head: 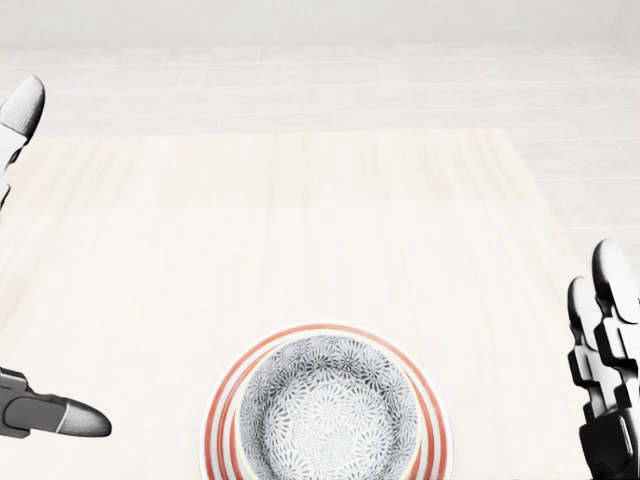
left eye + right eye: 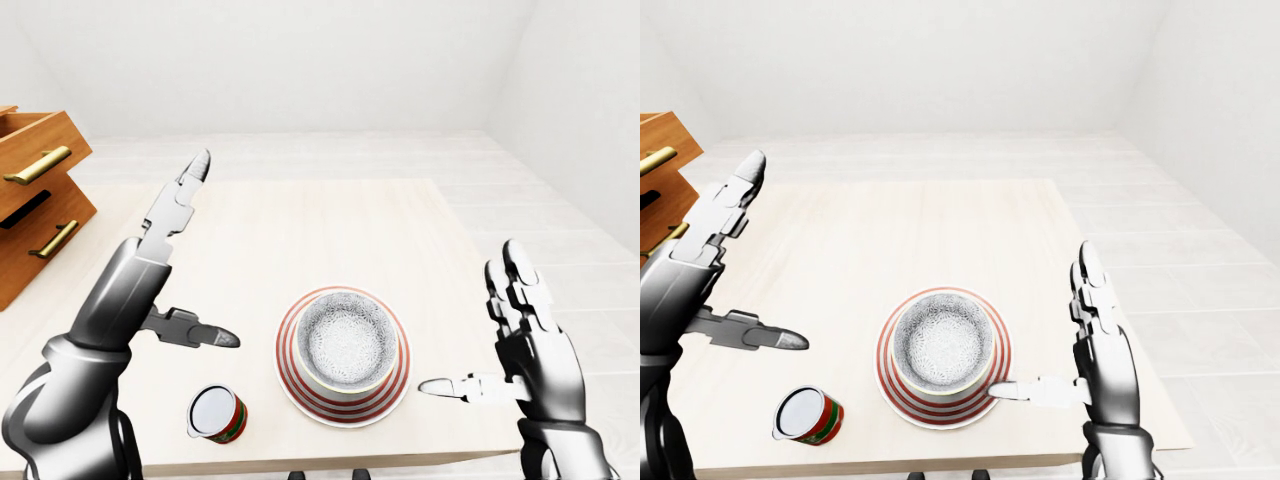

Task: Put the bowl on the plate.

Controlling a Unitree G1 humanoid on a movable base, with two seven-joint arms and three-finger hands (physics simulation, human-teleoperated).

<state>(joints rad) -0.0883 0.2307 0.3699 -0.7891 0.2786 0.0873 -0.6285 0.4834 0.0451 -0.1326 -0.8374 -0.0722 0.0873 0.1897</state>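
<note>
Near the bottom centre of the left-eye view we saw the bowl (image 2: 346, 343), grey and speckled inside, sitting upright on the red-striped plate (image 2: 292, 372), and the plate lay flat on the pale wooden bench (image 2: 300, 240). Our left hand (image 2: 185, 255) stood to the left of the plate, released, its fingers stretched toward the upper part of the frame and its thumb pointing right toward the plate without touching it. Our right hand (image 2: 505, 345) was at the lower right, also released, fingers upright and thumb reaching left, its tip just beside the plate's rim; in the right-eye view that thumb tip overlapped the rim, so we could not tell whether it touched. At the lower left of the frame a small red and green can (image 2: 216, 414) stood near the bench's edge, apart from the plate. A wooden drawer cabinet (image 2: 35, 195) with brass handles filled the upper left.
</note>
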